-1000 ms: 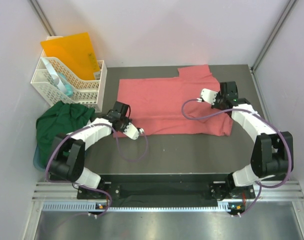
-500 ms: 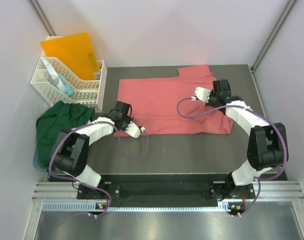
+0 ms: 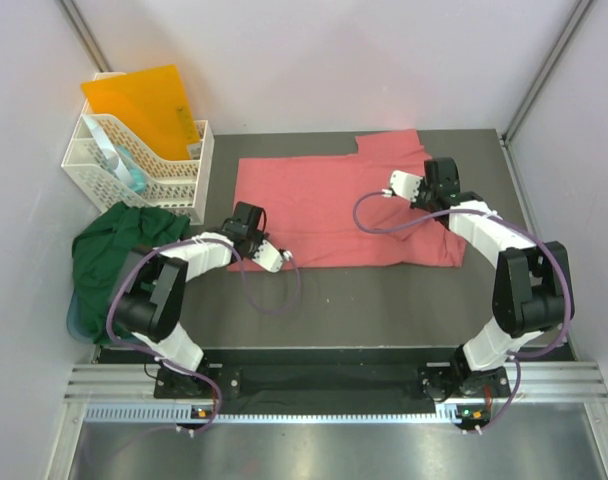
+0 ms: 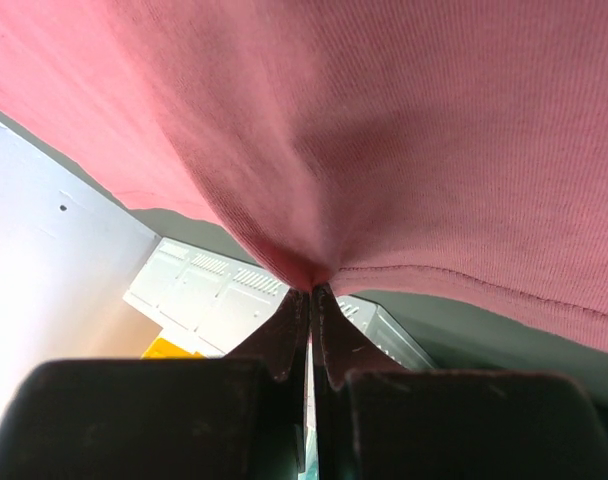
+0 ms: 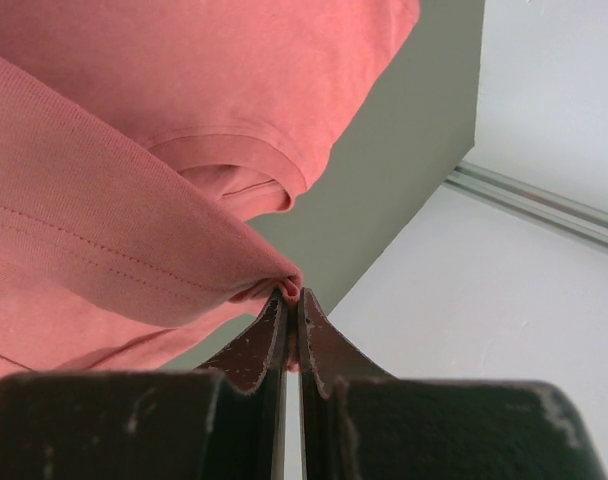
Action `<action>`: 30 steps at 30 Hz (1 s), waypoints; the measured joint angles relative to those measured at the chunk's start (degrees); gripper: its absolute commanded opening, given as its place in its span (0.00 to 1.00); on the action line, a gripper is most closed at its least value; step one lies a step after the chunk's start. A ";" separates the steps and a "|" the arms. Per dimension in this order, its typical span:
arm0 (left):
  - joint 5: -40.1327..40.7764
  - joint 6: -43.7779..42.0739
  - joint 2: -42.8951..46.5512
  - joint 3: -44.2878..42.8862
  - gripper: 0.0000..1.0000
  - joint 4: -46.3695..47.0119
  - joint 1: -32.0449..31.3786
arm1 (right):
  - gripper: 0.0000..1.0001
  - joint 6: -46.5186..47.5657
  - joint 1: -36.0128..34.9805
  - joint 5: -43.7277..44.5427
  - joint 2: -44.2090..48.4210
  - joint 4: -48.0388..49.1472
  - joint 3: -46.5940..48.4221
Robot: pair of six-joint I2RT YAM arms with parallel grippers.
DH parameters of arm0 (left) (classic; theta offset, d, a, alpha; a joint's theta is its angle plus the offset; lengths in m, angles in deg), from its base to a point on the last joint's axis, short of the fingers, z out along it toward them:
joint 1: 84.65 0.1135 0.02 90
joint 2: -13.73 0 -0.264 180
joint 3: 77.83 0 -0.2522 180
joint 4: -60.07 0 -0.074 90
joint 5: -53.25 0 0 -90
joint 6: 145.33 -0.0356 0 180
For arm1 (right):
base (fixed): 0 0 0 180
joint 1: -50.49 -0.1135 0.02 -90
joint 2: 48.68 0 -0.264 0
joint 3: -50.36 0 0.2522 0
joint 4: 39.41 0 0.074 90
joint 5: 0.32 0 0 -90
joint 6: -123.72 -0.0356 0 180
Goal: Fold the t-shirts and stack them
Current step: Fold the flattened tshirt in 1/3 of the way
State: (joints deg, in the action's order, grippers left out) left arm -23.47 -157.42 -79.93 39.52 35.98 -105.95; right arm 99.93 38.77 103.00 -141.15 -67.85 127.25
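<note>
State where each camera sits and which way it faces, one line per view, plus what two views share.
Top external: above and behind the bases, looking down on the table; left arm and right arm show whole.
Left wrist: behind the left gripper, facing along its shut jaws at the pink t-shirt they pinch.
Right wrist: behind the right gripper, likewise shut on that shirt, wall beyond.
Shared: top and left wrist both show the white basket.

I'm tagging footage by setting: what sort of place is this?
Probably a robotics lab test cell: plain white walls enclose a dark table, with two robot arms mounted on a metal frame.
</note>
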 measured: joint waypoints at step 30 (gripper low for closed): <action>2.40 0.26 -7.02 -2.12 0.84 9.79 2.49 | 0.72 -3.91 0.00 5.73 -7.65 9.62 2.93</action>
State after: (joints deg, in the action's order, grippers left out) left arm -21.07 -157.15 -86.95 37.40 45.77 -103.46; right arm 96.02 38.77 108.73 -148.80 -58.23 130.18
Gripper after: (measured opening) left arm 0.424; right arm 0.544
